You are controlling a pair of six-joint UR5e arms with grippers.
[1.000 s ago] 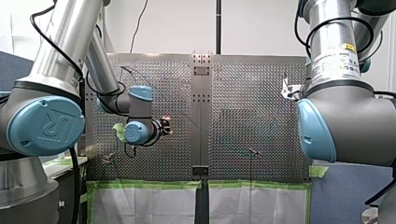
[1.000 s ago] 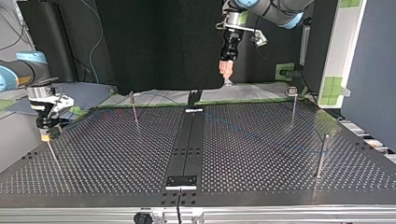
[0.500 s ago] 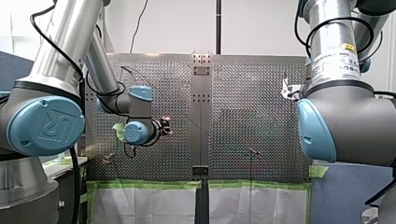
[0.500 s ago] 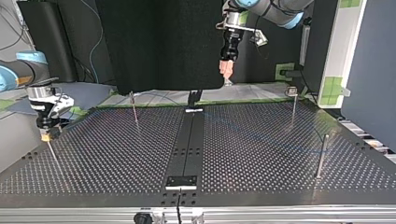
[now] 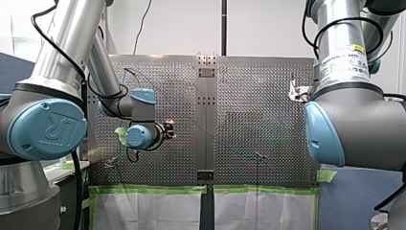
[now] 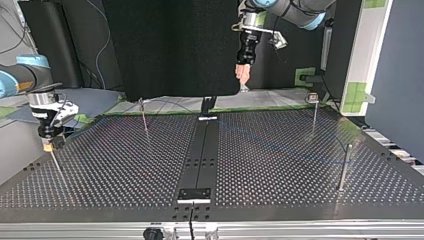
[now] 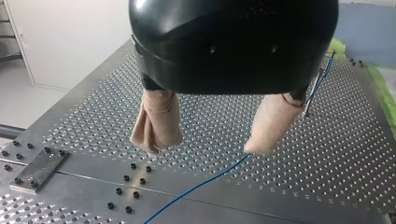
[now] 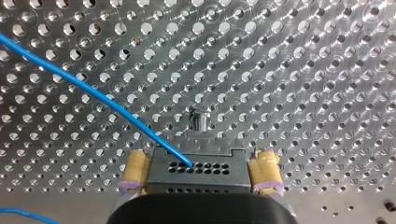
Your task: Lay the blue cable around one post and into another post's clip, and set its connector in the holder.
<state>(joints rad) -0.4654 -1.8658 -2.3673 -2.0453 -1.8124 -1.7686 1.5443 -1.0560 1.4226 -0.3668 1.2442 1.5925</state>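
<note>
Just over the post [image 8: 201,119], my right gripper [image 8: 199,163]: yellow pads clamped on the connector [image 8: 205,179].
Blue cable [image 8: 93,93]: leaves the connector, passing beside the post.
My left gripper [image 7: 212,140]: beige pads spread wide, empty, well apart from the post.

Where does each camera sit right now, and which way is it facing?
Front view: behind and level with the arms, looking straight at the perforated panel; my left arm and my right arm frame it.
Top view: across the panel, facing the arms; my left gripper high, my right gripper low.
Left wrist view: along my open left gripper, onto the blue cable.
Right wrist view: along my right gripper, shut on the connector.
Shared: both wrist views show the blue cable.
</note>
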